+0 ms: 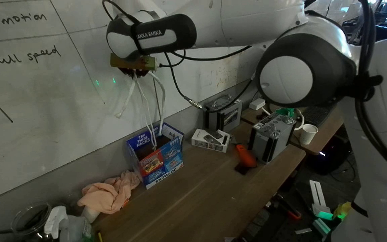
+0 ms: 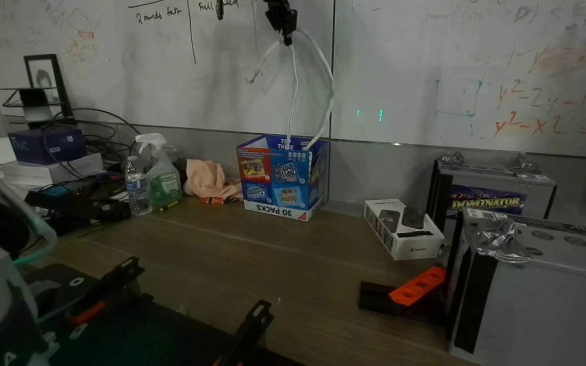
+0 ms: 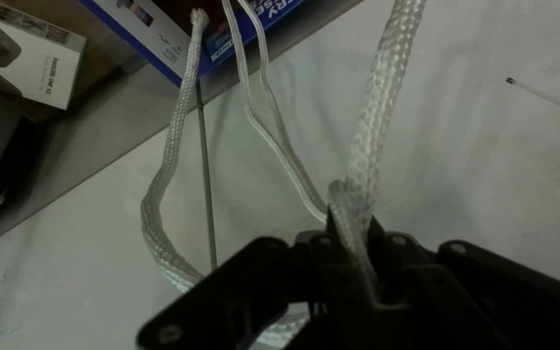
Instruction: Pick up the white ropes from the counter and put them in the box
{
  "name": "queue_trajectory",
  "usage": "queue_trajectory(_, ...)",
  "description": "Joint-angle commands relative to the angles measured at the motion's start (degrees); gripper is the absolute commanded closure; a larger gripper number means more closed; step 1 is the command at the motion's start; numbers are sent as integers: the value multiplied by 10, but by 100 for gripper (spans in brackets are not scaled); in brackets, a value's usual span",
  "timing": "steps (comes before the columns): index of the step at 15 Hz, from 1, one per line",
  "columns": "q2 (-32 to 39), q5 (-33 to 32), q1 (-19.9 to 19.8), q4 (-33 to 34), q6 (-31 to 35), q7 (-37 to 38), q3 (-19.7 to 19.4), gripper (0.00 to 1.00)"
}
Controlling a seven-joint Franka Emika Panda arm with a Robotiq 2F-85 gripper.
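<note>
The white ropes (image 1: 161,90) dangle in the air from my gripper (image 2: 287,38), which is shut on them. In the wrist view a thick braided rope (image 3: 379,112) runs up from between the fingertips, and thin looped cords (image 3: 260,121) trail off beside it. Below hangs the blue box (image 1: 151,163), standing open-topped on the counter (image 1: 193,198) against the wall. Lower ends of the thick rope and the thin loops reach the box's opening in both exterior views; how deep they go I cannot tell. A shorter rope end (image 2: 257,73) sticks out sideways, outside the box.
A peach cloth (image 1: 109,193) lies beside the box, near a spray bottle (image 2: 163,178) and a water bottle (image 2: 138,188). Opposite are a white product box (image 2: 405,229), an orange tool (image 2: 417,287) and two grey cases (image 1: 270,136). The whiteboard (image 2: 400,66) rises behind.
</note>
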Motion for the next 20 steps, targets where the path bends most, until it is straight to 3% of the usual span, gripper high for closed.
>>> queue_trajectory(1, -18, 7, 0, -32, -6, -1, 5, 98)
queue_trajectory(5, -23, 8, 3, -67, -5, 6, 10, 98)
queue_trajectory(8, -31, -38, 26, -104, 20, 38, -10, 98)
queue_trajectory(11, -42, -70, 39, -136, 20, 64, -4, 98)
queue_trajectory(20, -49, -273, 114, -197, 40, 202, -18, 98)
